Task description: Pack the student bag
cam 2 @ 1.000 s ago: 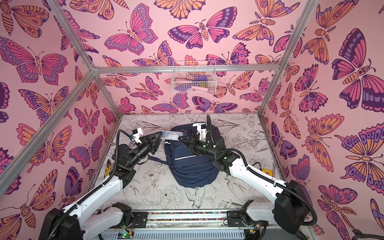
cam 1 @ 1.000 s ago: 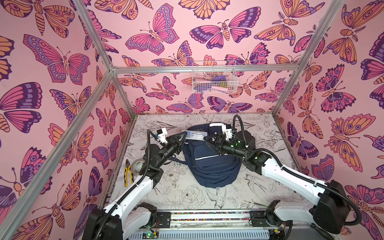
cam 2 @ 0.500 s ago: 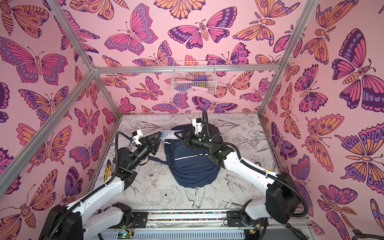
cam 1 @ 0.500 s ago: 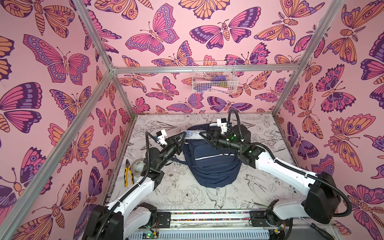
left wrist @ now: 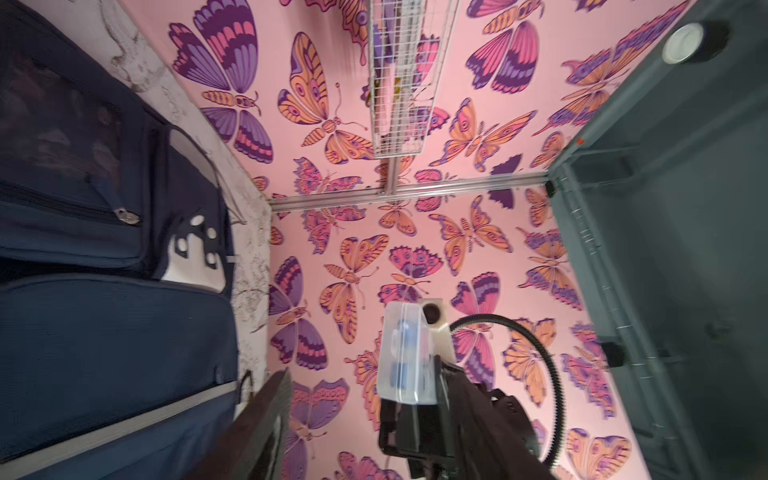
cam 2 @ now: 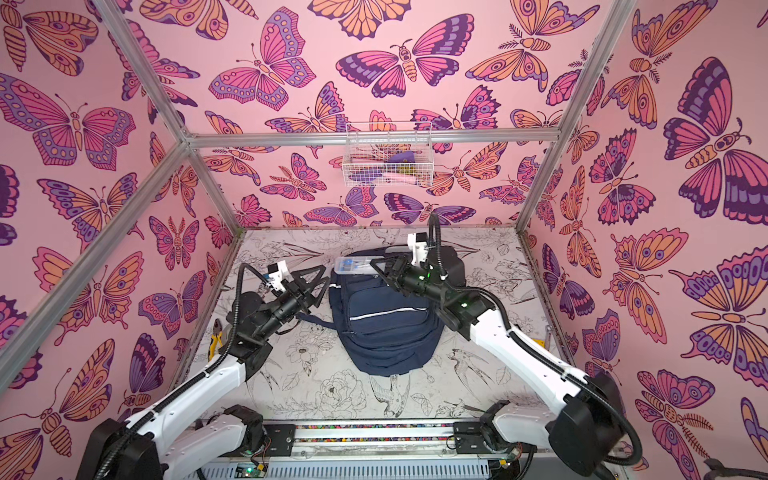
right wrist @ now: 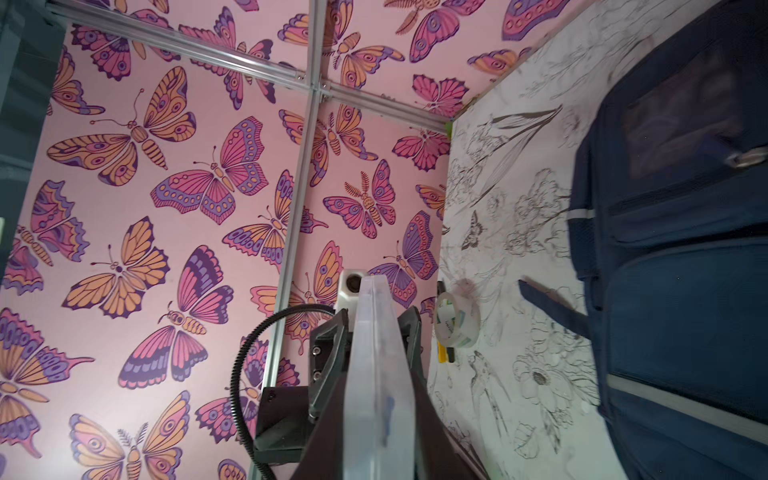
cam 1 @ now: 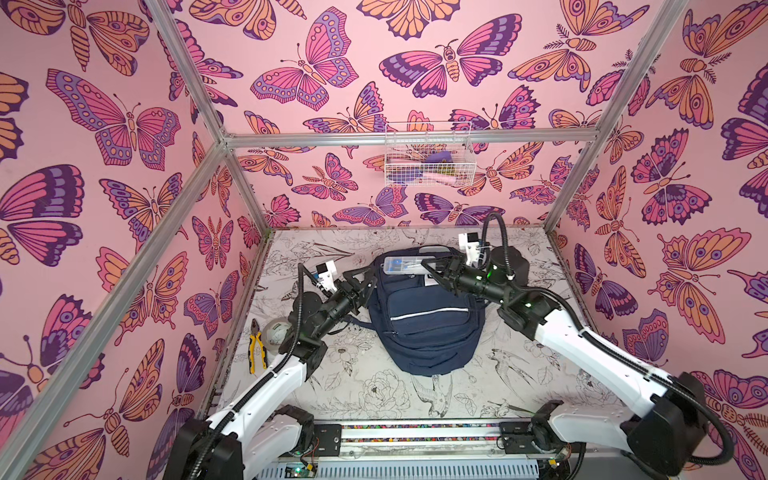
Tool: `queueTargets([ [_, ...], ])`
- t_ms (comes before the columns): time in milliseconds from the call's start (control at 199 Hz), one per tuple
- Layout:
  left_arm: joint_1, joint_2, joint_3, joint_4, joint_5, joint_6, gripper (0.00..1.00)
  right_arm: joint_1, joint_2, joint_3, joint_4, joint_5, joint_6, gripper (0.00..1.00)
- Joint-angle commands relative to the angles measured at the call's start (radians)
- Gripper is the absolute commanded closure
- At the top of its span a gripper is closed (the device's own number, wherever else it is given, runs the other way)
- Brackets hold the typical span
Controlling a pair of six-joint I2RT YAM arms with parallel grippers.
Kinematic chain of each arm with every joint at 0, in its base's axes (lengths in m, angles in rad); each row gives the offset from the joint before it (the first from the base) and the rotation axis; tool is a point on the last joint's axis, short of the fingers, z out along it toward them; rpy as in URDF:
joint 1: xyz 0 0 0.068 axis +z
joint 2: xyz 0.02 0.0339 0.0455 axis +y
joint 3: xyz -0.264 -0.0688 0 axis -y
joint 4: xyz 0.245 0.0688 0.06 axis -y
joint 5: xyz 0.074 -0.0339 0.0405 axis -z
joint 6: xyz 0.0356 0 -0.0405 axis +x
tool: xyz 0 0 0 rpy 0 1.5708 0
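yellow-handled pliers (cam 1: 255,345) and tape roll (cam 1: 277,332) lie together near the left edge of the table (cam 1: 374,395). student bag (cam 1: 428,328) lies flat mid-table, front pockets up. left gripper (cam 1: 368,277) sits just beside its upper left side, jaws spread, empty. right gripper (cam 1: 430,268) clamps a clear plastic box (cam 1: 405,265) over the bag's far end. wire basket (cam 1: 428,160) hangs on the back wall (cam 1: 332,166).

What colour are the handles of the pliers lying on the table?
Yellow. The pliers show best in a top view.
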Motion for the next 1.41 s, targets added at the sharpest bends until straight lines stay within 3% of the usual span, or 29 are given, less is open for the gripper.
queueTargets([
  [0,0.006,-0.030,0.170,-0.368,0.092,0.289,0.37,-0.056,-0.087,0.003,-0.225,0.045,-0.111,0.97],
  [131,0.004,0.027,0.342,-0.756,0.083,0.580,0.37,-0.142,-0.173,0.015,-0.440,0.035,-0.192,0.99],
  [252,-0.007,0.106,0.438,-0.912,0.093,0.709,0.39,-0.191,-0.274,0.015,-0.621,0.082,-0.279,0.99],
  [352,-0.044,0.143,0.519,-1.019,0.031,0.808,0.41,-0.246,-0.330,0.005,-0.707,0.079,-0.304,0.99],
  [518,-0.185,0.191,0.589,-1.098,-0.131,0.956,0.37,-0.355,-0.315,0.033,-0.725,-0.051,-0.306,1.00],
  [770,-0.429,0.391,0.763,-1.250,-0.312,1.224,0.34,-0.365,-0.331,0.057,-0.856,-0.036,-0.361,1.00],
  [951,-0.544,0.501,0.779,-1.273,-0.380,1.325,0.34,-0.373,-0.343,0.063,-0.960,0.004,-0.394,1.00],
  [1087,-0.615,0.594,0.817,-1.326,-0.534,1.395,0.33,-0.375,-0.378,-0.006,-0.938,-0.010,-0.361,1.00],
  [1263,-0.664,0.697,0.869,-1.336,-0.668,1.427,0.34,-0.374,-0.401,-0.043,-0.953,-0.025,-0.365,1.00],
  [1404,-0.678,0.753,0.914,-1.340,-0.689,1.443,0.39,-0.375,-0.437,-0.093,-0.940,-0.011,-0.352,1.00],
])
